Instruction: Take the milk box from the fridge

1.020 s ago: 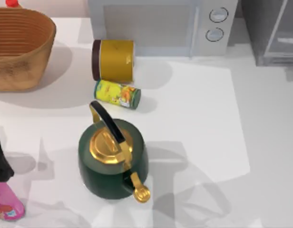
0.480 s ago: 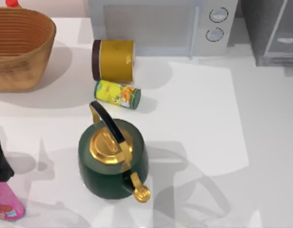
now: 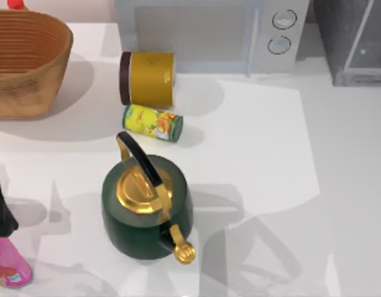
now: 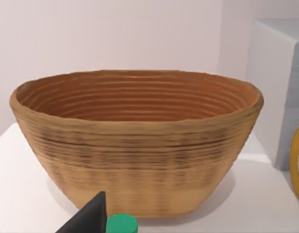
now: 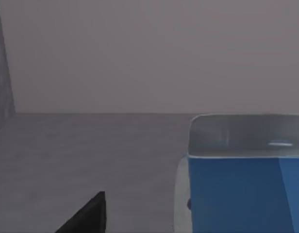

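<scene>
Milk box [image 5: 241, 194]: sitting on grey floor inside fridge [image 3: 354, 40], close before right wrist camera.
Gripper fingers: cannot tell.

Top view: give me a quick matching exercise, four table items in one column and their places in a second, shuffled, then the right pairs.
Things:
1. dark green kettle with gold lid
2. woven tan basket
3. white microwave with two round dials
4. yellow-green printed can

Places:
A. back left corner of the table
B. lying on its side between the mustard-yellow jar and the kettle
C. front, left of centre
D. back edge, left of the grey fridge

Pairs: 1-C, 2-A, 3-D, 4-B
</scene>
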Motion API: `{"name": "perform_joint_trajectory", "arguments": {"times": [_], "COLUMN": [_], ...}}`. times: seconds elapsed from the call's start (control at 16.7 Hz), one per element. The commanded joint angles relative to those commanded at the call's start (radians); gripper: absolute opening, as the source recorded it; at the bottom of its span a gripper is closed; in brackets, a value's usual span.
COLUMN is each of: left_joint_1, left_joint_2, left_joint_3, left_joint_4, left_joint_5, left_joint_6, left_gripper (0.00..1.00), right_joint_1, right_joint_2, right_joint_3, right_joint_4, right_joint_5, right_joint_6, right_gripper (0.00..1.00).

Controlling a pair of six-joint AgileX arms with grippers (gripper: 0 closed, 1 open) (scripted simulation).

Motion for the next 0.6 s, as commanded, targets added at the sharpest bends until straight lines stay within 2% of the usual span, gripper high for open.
{"name": "perform_joint_trajectory", "arguments": {"times": [0.12,0.6], "left_joint_1": [0.000,0.000], "left_joint_2": [0.000,0.000], "left_joint_3": [0.000,0.000], "left_joint_4": [0.000,0.000], "left_joint_5": [0.000,0.000], "left_joint_6": [0.000,0.000], "left_gripper": [1.00,1.00], "right_joint_1": [0.000,0.000], "right_joint_2": [0.000,0.000], "right_joint_3": [0.000,0.000], "right_joint_4": [0.000,0.000], "right_joint_5": [0.000,0.000], "right_joint_6": [0.000,0.000], "right_gripper": [1.00,0.40]}}
